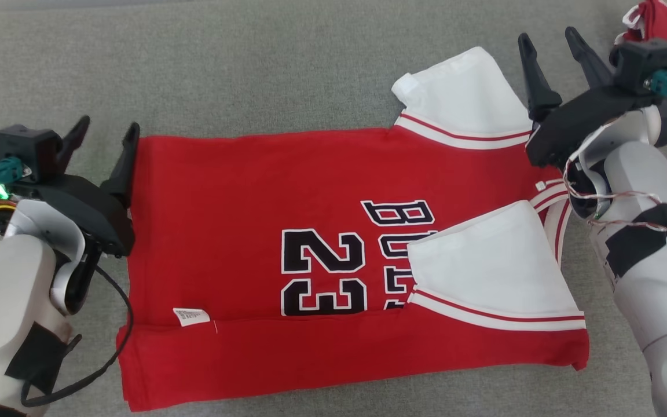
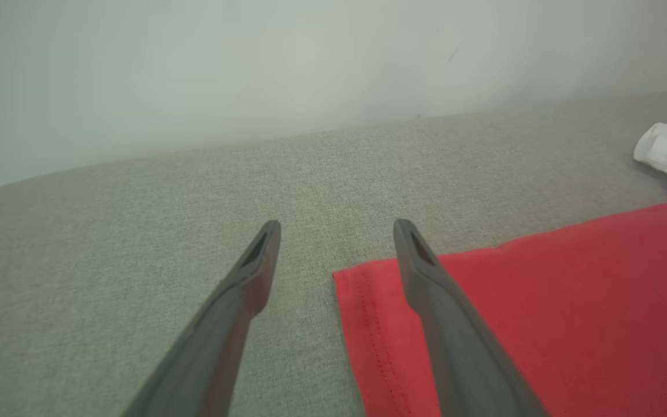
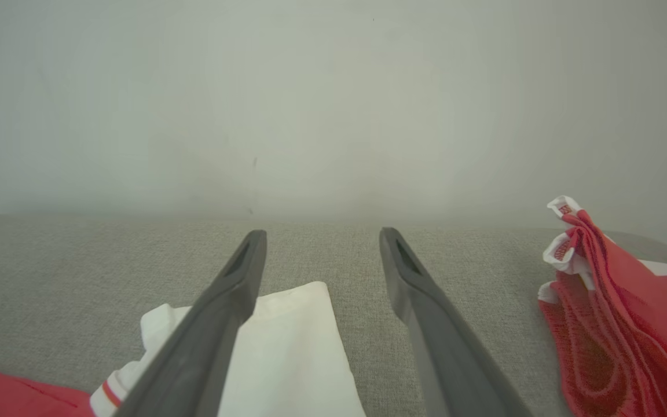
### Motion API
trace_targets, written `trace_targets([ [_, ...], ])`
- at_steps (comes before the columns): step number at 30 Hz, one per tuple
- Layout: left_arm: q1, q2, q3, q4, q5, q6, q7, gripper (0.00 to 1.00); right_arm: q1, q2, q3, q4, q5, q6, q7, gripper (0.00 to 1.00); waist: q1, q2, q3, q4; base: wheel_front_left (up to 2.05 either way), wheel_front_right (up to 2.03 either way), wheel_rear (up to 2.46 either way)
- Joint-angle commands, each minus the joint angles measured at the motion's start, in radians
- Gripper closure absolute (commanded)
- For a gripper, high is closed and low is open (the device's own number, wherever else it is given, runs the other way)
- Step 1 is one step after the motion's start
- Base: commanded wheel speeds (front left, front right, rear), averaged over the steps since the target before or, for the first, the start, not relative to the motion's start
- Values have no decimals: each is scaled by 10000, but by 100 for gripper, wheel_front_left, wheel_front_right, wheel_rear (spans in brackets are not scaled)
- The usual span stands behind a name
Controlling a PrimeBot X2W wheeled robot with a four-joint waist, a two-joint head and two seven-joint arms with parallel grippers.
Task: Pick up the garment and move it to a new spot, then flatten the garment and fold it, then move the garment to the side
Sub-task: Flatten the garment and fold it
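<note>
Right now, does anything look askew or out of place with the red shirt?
Yes. The fold is lopsided: one white sleeve lies over the lettering on the shirt, while the other sleeve sticks out past the edge. A second red garment sits crumpled nearby.

Grey fabric surface [image 1: 252, 69]; 2nd red garment [image 3: 605, 336] crumpled, rt edge.

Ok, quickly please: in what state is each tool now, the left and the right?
Left tool: open, holding nothing, at the hem of the red jersey.
Right tool: open, holding nothing, by its white sleeve.
</note>
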Motion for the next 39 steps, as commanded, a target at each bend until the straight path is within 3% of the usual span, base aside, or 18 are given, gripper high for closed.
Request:
trace_targets([
  [1,-158,64,-123,103,-215,13,27,0,-240,42,116,184,36,-29,-5,0,-3,-2,155,2,0,0,0],
  [14,-1075,100,-1475,807,-1567,13,493,0,-1814,219,1086,2330,243,-29,690,0,-3,-2,833,190,0,0,0],
  [26,-1568,-25,-2237,1324,-2612,12,1112,0,-2624,300,1592,3359,384,-29,882,0,-3,-2,1065,363,0,0,0],
  [27,-1609,-22,-2310,1324,-2707,12,1188,12,-2666,305,1659,3420,391,-29,958,0,-3,-2,1077,373,0,0,0],
  [28,-1640,-25,-2369,1319,-2768,12,1225,61,-2694,314,1700,3491,425,-29,1008,0,-3,-2,1086,382,0,0,0],
  [30,-1705,-32,-2416,1323,-2952,12,1208,100,-2831,305,1806,3612,433,-29,1185,0,-3,-2,1119,408,0,0,0],
  [39,-2072,-35,-2895,1223,-3272,12,793,100,-3436,40,2080,4029,291,-29,1744,0,-3,-2,1347,698,0,0,0],
])
